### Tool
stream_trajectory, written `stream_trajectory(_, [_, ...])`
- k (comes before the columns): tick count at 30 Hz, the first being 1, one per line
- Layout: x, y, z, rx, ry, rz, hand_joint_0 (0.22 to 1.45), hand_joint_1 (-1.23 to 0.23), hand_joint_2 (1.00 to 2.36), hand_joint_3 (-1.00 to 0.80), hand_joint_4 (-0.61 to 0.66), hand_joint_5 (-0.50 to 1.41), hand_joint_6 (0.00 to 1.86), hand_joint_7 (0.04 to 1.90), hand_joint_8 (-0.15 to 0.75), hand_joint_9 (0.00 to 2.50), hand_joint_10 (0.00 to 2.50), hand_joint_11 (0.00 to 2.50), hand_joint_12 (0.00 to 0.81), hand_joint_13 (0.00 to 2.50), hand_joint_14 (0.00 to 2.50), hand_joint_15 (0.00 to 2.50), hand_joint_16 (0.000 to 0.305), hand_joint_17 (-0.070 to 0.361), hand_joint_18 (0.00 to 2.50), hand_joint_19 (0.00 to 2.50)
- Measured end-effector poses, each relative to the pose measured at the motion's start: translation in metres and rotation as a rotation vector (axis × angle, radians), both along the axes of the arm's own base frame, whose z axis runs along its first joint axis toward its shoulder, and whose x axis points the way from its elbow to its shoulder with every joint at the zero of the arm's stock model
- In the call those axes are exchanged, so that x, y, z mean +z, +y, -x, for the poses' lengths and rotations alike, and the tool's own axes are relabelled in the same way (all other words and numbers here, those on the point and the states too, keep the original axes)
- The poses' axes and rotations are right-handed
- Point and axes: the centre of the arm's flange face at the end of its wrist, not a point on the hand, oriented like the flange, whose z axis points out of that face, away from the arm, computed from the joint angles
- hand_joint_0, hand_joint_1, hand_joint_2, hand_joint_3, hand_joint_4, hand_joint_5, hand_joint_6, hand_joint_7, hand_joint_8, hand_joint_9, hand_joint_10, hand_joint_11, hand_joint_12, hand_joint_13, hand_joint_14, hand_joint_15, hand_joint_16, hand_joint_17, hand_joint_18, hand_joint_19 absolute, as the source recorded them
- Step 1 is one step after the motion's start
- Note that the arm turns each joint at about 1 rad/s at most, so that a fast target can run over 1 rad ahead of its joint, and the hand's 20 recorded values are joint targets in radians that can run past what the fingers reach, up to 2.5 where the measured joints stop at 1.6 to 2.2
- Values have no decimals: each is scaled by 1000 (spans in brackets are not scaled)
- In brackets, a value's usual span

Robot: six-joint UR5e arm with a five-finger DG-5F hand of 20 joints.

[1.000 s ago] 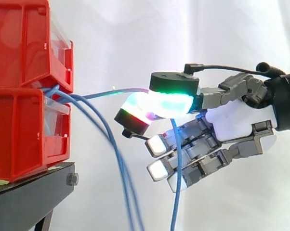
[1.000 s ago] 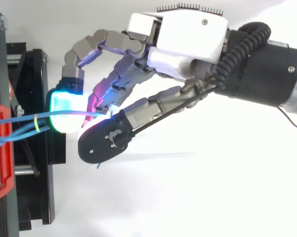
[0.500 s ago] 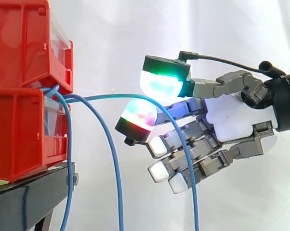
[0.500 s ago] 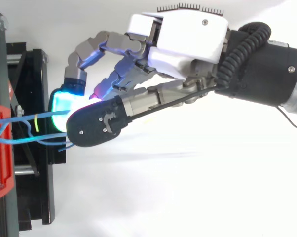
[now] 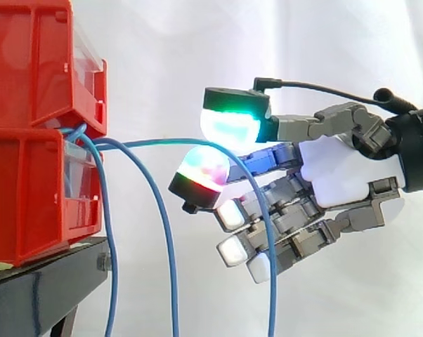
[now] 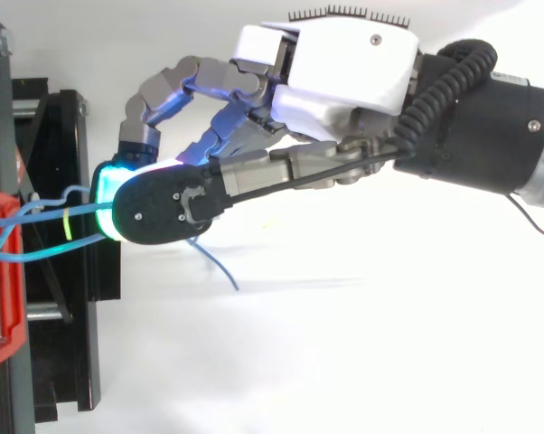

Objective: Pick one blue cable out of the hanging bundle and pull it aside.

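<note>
Several thin blue cables come out between the two red bins (image 5: 29,77) and hang down. One blue cable (image 5: 162,142) arcs right from the bins, passes through the gap between my thumb pad (image 5: 229,125) and a finger pad (image 5: 204,168), then drops in front of the lower fingers. Its loose end (image 6: 222,271) shows below the hand in the top view. My hand (image 5: 338,175) reaches in from the right, palm (image 6: 344,63) turned toward the bins. The two glowing pads stand apart and do not pinch the cable. Two other cables (image 5: 168,267) hang left of the hand.
The red bins sit on a black stand (image 5: 43,295) at the left, whose frame (image 6: 64,344) lies just left of the fingertips. A small green tie (image 6: 66,226) marks the cables near the bin edge (image 6: 5,271). A white curtain is behind.
The thumb and finger pads, pressed together on the cable a second ago, have parted. The cable has slackened into a lower arc, and the hanging cables have swung left.
</note>
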Motion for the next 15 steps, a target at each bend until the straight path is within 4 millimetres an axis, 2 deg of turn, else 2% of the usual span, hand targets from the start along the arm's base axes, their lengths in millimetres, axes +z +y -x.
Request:
stream_trajectory(8, [0,0,0,0,0,0,581,-651,1010,-368,12,-127,915,828,281,948,18,565,346,817,18,468,50,113,704,499])
stream_trajectory(11, [0,0,0,0,1,0,584,-651,1012,-344,6,-127,917,848,282,949,20,582,343,822,20,465,50,112,710,493])
stream_trajectory(15, [0,0,0,0,3,1,582,-669,1018,-206,-59,-107,938,868,280,980,18,577,342,837,18,474,50,112,724,496])
